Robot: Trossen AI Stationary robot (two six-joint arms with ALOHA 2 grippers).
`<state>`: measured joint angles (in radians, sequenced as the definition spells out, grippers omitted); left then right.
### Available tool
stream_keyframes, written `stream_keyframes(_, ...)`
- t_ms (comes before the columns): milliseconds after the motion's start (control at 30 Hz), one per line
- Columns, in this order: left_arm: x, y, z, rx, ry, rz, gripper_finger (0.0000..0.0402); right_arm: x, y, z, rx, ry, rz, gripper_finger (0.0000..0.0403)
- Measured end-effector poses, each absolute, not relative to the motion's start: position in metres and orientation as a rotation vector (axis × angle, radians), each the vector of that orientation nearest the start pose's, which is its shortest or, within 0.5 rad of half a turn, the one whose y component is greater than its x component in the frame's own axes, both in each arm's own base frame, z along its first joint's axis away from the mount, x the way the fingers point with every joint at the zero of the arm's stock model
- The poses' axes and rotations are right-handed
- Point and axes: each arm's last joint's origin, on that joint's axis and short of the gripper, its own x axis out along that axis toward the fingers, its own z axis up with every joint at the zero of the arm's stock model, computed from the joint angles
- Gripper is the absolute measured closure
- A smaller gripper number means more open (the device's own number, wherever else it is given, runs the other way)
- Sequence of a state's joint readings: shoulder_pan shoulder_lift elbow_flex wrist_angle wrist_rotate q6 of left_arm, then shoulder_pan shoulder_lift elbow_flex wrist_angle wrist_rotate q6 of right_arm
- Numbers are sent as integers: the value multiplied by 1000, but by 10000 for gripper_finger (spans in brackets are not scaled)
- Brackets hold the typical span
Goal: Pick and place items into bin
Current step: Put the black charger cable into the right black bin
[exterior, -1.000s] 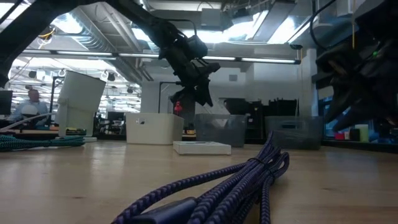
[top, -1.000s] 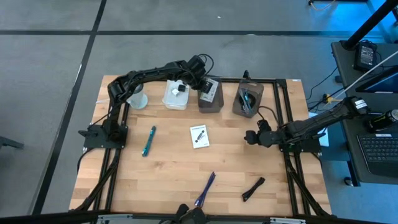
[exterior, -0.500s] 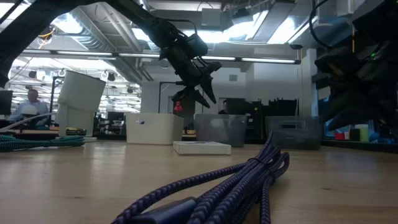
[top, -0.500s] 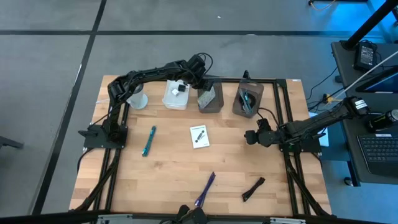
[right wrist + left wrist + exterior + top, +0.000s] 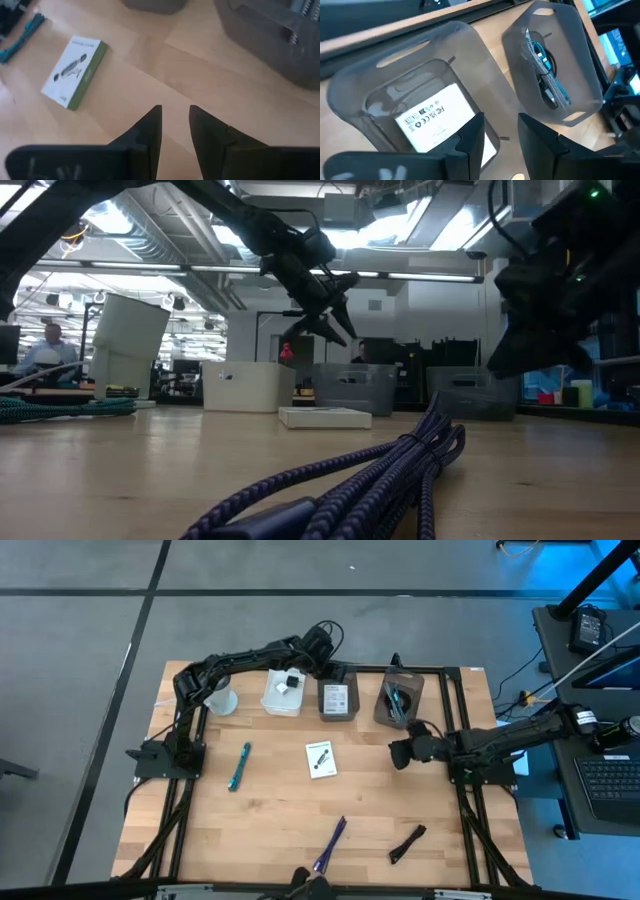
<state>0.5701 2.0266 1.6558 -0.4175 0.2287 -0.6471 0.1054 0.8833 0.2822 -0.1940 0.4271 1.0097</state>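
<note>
My left gripper (image 5: 322, 652) (image 5: 501, 127) hovers open above the middle grey bin (image 5: 350, 90), touching nothing. A white printed card (image 5: 437, 117) (image 5: 336, 697) lies flat on that bin's floor. My right gripper (image 5: 397, 753) (image 5: 175, 112) hangs open over bare wood right of the white-and-green card box (image 5: 321, 759) (image 5: 75, 70). On the table lie a teal braided cable, a purple braided cable (image 5: 330, 843) (image 5: 350, 470) and a black bundled cable. A black cube (image 5: 292, 682) sits in the white bin (image 5: 270, 702).
The right grey bin (image 5: 412, 690) (image 5: 585, 60) holds a teal-and-grey coiled cable (image 5: 545, 65). A clear cup (image 5: 222, 698) stands left of the white bin. The three bins line the table's far edge. Bare wood lies between the card box and the black cable.
My left gripper has opened above the middle bin and let go of the white card. The card tipped into the bin and now lies flat on its floor. My right gripper has shifted a little toward the table's far edge.
</note>
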Motion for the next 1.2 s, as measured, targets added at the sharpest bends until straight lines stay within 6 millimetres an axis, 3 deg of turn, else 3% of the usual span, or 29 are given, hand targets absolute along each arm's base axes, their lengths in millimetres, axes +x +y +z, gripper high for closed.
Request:
stream_keyframes(267, 385, 216, 269, -588, 633, 549, 324, 155, -2, 151, 693, 586, -608, 301)
stream_keyframes(467, 380, 186, 296, -364, 664, 569, 391, 155, -5, 151, 664, 595, -610, 301)
stream_keyframes(633, 385, 154, 308, -226, 695, 509, 400, 156, -9, 151, 591, 607, -599, 301)
stream_keyframes(800, 392, 123, 301, -85, 771, 397, 400, 157, -12, 152, 431, 633, -552, 301)
stream_keyframes(900, 391, 111, 280, -64, 847, 373, 400, 158, -12, 154, 312, 647, -508, 301)
stream_keyframes(1000, 381, 101, 261, -83, 878, 361, 400, 160, -12, 156, 297, 625, -496, 301)
stream_keyframes(1200, 342, 73, 251, -114, 737, 325, 400, 170, -11, 184, 179, 633, -408, 301)
